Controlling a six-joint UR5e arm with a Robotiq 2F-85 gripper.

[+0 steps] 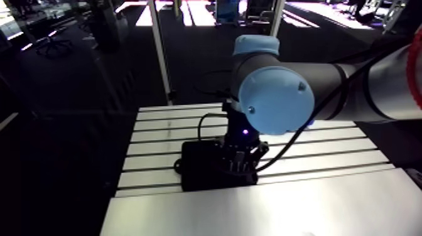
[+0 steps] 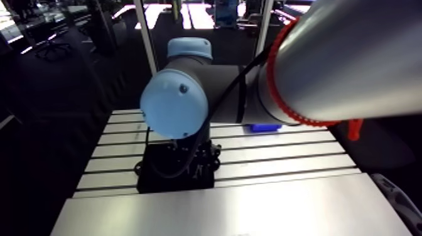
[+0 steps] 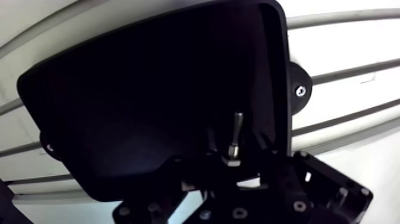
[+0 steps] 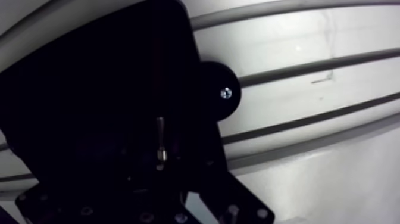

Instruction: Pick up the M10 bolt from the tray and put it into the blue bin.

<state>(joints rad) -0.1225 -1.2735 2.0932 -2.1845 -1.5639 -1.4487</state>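
Note:
The M10 bolt (image 3: 236,138) is a small steel bolt over the floor of the black tray (image 3: 149,101). In the wrist view it sits right at the tip of my gripper (image 3: 233,162), head toward the gripper and shank pointing away. The gripper is dark against the dark tray, so its grip on the bolt is unclear. In the arm view the gripper (image 1: 240,164) is low over the tray (image 1: 201,164), near its right side. A sliver of the blue bin (image 2: 264,127) shows behind the arm, further back on the table.
The tray rests on the slotted aluminium table (image 1: 326,157), held by round black feet (image 3: 299,90) at its edge. A smooth light plate (image 1: 264,210) covers the table's front part. My own wrist joint (image 1: 276,97) hides the middle of the table.

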